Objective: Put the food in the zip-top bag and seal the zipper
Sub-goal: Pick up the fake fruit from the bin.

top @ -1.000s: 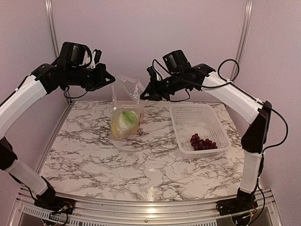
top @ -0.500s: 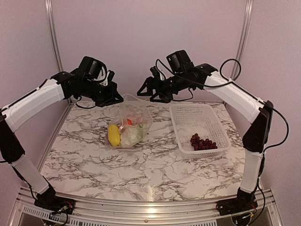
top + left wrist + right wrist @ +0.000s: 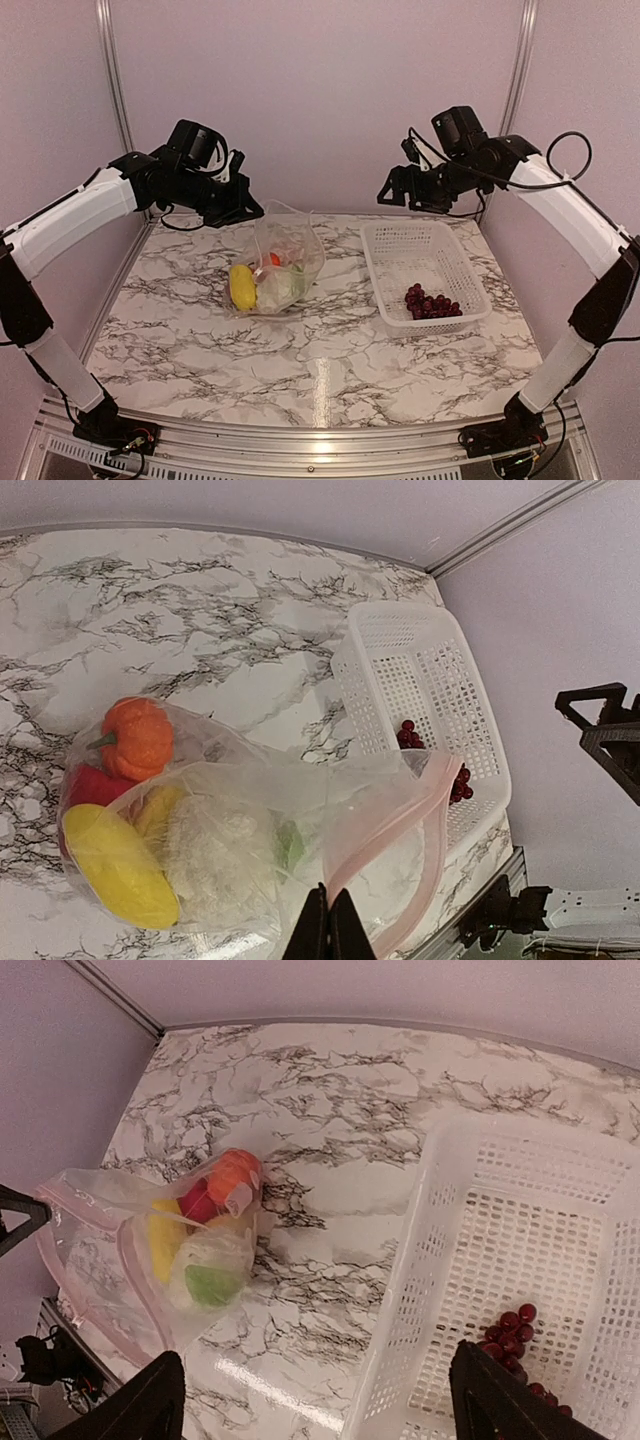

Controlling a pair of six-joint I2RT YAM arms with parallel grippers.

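Observation:
The clear zip-top bag [image 3: 287, 258] slumps on the marble table, its mouth raised. My left gripper [image 3: 254, 211] is shut on the pink zipper [image 3: 402, 820] strip at the mouth edge, its tips [image 3: 328, 925] pinched on it. Inside the bag lie the orange round fruit [image 3: 135, 738], red pepper [image 3: 88, 786], yellow piece [image 3: 115, 868] and cauliflower [image 3: 215, 852]. The dark grape bunch [image 3: 430, 302] lies in the white basket [image 3: 374, 268]. My right gripper [image 3: 392, 192] hangs open and empty above the basket's far left corner, apart from the bag [image 3: 140, 1260].
The lattice basket [image 3: 520, 1210] stands right of the bag, with the grapes [image 3: 510, 1326] at its near end. Pale walls and a metal frame close the table at the back and sides. Bare marble lies in front of the bag and basket.
The right gripper let go of the bag's mouth, opened and swung right toward the basket. The left gripper lowered the bag, which now slumps on the table, then held still.

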